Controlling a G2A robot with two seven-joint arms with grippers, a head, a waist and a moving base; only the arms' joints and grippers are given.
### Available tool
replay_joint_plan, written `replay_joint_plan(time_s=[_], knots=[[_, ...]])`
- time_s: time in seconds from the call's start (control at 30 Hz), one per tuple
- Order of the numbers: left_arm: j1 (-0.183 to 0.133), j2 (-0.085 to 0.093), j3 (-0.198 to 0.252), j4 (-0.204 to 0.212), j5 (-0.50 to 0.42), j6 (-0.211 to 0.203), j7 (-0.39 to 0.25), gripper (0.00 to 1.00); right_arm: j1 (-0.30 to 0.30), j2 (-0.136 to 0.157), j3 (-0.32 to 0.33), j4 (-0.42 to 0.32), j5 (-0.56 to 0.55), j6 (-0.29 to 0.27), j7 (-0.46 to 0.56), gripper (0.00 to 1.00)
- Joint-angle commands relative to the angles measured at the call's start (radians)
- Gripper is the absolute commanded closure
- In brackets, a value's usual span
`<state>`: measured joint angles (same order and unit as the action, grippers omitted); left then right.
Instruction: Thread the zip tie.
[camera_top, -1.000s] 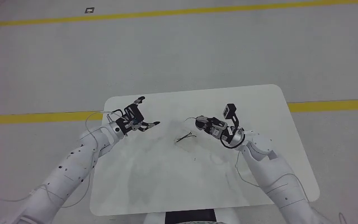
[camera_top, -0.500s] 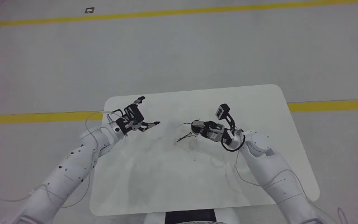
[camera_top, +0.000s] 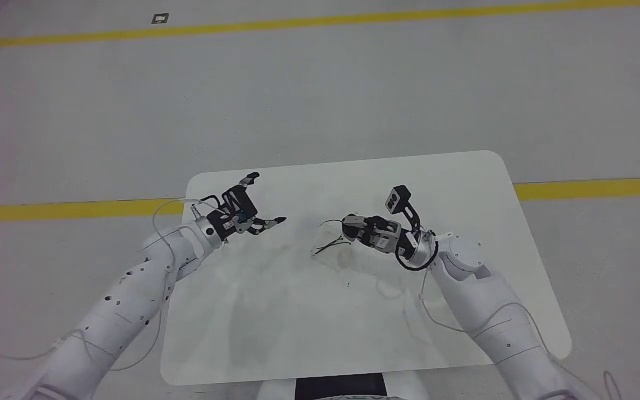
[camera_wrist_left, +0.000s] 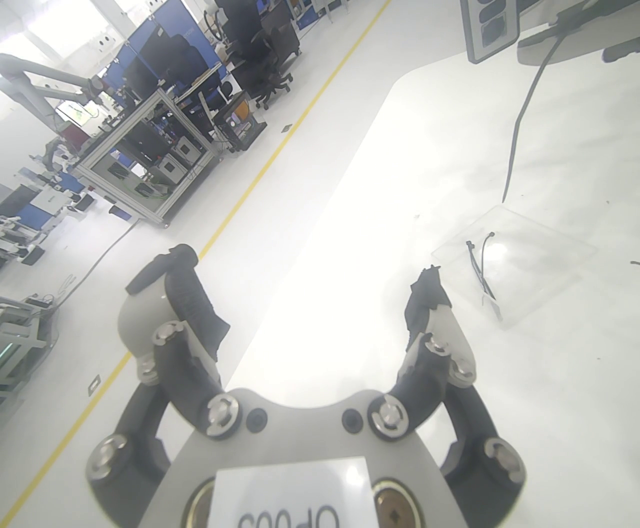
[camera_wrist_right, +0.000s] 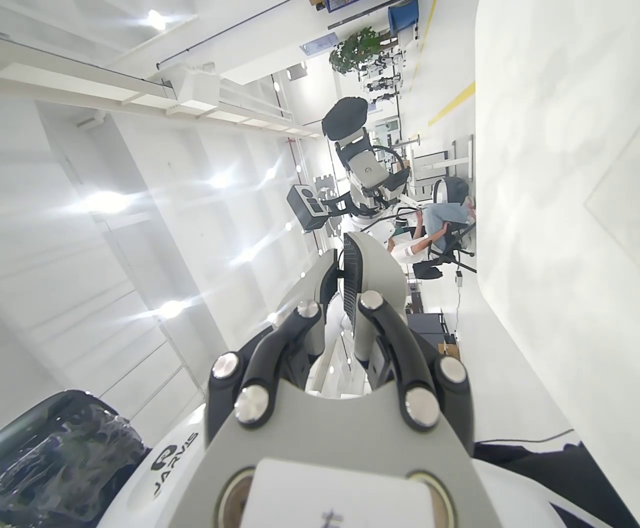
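A white, round-cornered desk stands on a pale grey floor crossed by yellow lines. Black zip ties lie on a clear plate at frame centre. The left end effector, centre-left, is spread wide. The right end effector, just beside the ties, has its fingers pressed together.

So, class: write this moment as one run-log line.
left tool open, over table | right tool shut, near zip ties | zip ties on clear plate

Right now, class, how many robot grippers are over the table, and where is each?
2. The left gripper is over the table's left side; the right gripper is near its middle, by the zip ties.
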<state>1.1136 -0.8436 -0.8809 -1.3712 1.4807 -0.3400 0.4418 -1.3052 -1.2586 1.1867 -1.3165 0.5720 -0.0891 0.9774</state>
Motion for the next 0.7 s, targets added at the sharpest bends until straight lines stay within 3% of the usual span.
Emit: replay_joint_plan(time_s=[0.0, 0.53, 0.67], knots=[[0.0, 0.0, 0.0, 0.0, 0.0, 0.0, 0.0, 0.0, 0.0, 0.0, 0.0, 0.0, 0.0, 0.0, 0.0, 1.0], [0.0, 0.0, 0.0, 0.0, 0.0, 0.0, 0.0, 0.0, 0.0, 0.0, 0.0, 0.0, 0.0, 0.0, 0.0, 1.0], [0.0, 0.0, 0.0, 0.0, 0.0, 0.0, 0.0, 0.0, -0.007, -0.003, -0.017, -0.018, 0.05, 0.005, 0.038, 1.0]])
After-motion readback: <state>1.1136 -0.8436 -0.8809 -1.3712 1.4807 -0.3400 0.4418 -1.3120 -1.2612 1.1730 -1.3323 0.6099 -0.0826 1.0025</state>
